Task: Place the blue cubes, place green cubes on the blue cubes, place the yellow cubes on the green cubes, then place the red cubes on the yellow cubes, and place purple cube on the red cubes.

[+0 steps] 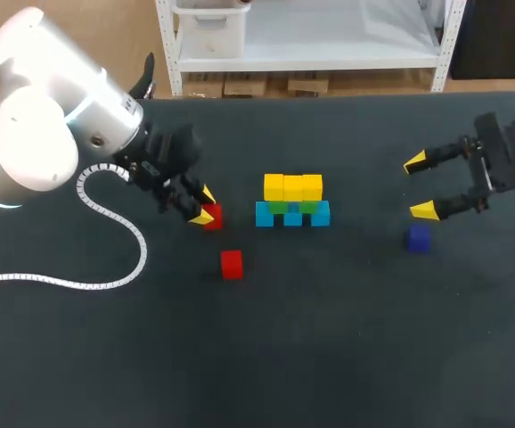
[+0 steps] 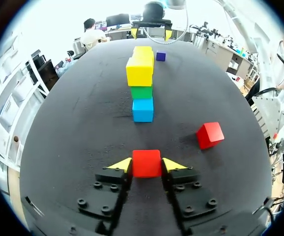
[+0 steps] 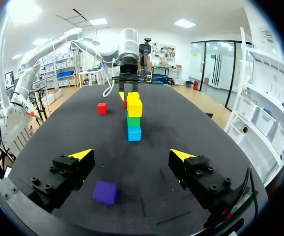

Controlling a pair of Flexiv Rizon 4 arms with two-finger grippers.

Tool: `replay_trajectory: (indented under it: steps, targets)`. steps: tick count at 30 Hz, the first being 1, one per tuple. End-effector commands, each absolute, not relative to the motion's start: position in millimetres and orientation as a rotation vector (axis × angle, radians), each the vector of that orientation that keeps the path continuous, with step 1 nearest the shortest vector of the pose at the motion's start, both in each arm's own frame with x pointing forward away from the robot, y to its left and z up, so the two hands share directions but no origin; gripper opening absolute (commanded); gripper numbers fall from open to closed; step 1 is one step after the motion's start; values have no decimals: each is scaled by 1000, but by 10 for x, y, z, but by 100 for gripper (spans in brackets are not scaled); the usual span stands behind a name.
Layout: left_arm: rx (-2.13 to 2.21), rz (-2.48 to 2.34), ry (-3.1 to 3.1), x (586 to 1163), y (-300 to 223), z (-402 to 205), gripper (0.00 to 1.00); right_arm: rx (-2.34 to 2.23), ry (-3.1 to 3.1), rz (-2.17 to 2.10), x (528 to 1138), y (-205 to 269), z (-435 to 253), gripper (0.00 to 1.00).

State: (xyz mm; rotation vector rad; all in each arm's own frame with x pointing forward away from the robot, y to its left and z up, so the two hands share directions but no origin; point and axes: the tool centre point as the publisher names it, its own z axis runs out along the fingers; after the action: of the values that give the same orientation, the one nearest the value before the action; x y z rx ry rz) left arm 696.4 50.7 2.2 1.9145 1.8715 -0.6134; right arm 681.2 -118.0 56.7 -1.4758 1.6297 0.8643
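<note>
With the stack done through blue, green and yellow, my left gripper is pinching 1 red cube on the table near it, while the 2nd red cube and purple cube are waiting and my right gripper is hanging spread.

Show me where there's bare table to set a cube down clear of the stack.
Widest bare table: the robot-side stretch past the loose red cube and purple cube. Also free: the gap between stack and purple cube. Crowded: between the stack and the left gripper, shut on the held red cube.
</note>
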Motion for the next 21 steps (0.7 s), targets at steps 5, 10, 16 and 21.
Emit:
replay_trajectory:
  steps: [5,10,16,21]
  targets:
    - [1884,-598,1875,6917,501,143,0,-1475,1628,865,6815,-1179,564,100]
    - [1857,-570,1875,6883,481,409,0,-1475,1628,865,6815,-1179,564,100]
    - [1851,-524,1868,6852,372,797,0,-1475,1628,865,6815,-1179,564,100]
    - [1880,-490,1846,6841,197,1059,0,-1475,1628,865,6815,-1179,564,100]
